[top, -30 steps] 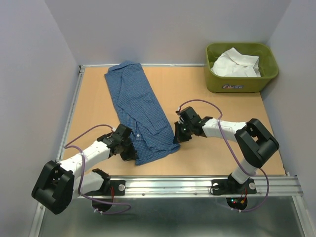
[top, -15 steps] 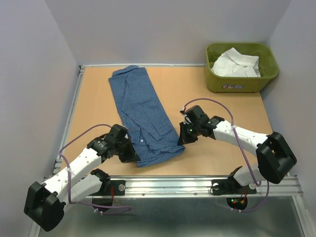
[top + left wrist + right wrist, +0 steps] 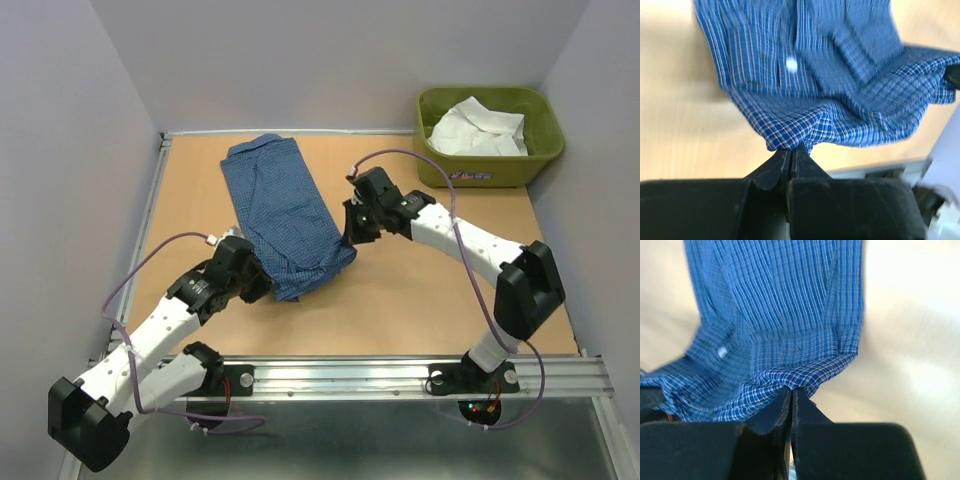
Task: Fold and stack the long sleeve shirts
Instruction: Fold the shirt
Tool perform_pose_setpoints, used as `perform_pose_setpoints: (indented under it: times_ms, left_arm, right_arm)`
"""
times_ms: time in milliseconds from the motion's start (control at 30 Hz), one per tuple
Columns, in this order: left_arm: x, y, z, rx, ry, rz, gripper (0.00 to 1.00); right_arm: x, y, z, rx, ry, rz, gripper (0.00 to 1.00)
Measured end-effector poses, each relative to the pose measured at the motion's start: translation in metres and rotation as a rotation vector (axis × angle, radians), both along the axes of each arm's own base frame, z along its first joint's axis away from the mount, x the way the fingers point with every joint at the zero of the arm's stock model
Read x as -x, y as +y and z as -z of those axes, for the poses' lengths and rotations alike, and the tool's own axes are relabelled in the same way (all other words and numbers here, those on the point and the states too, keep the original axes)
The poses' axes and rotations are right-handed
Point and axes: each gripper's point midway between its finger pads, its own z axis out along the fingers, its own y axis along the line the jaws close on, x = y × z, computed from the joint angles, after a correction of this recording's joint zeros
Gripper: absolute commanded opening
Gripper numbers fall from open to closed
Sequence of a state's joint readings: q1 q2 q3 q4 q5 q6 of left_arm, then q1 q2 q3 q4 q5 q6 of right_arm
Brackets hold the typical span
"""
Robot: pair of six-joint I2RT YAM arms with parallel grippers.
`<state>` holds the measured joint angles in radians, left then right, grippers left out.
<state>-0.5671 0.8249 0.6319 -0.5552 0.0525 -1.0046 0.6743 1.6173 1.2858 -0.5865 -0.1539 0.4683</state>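
Left claw [image 3: 790,150] and right claw [image 3: 791,391] have both advanced away from the near edge since the earlier frame. The near hem of the blue checked shirt [image 3: 285,200] has risen with them, shortening its footprint on the worktop [image 3: 430,290]. Each claw is pinched fully closed on one corner of that hem. Gripping both corners keeps the hem raised, sagging between the claws, evidently so the lower half can be laid over the collar end. The shirt's far end rests flat on the worktop. The white shirt [image 3: 478,128] lies crumpled in the olive-green tub [image 3: 480,175], not yet folded.
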Motion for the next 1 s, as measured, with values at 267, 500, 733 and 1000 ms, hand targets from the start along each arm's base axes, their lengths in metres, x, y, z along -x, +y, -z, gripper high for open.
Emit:
perform_pose_setpoints:
  times_ms: [267,500,733,1000]
  left_arm:
    - [-0.074,0.025,-0.028,-0.029,-0.170,-0.220,0.00]
    - [-0.135,0.061,-0.041,-0.069,-0.255,-0.347,0.00]
    - [-0.176,0.076,-0.023,-0.136,-0.236,-0.361,0.00]
    - [-0.204,0.101,-0.010,-0.179,-0.219,-0.402,0.00]
  right_arm:
    - [-0.062,0.040,-0.017,-0.014,-0.087,0.011,0.01]
    - [-0.113,0.063,-0.023,0.003,-0.175,0.019,0.00]
    - [-0.147,0.080,-0.017,0.024,-0.233,0.013,0.00]
    - [-0.172,0.090,0.007,0.048,-0.250,0.015,0.01]
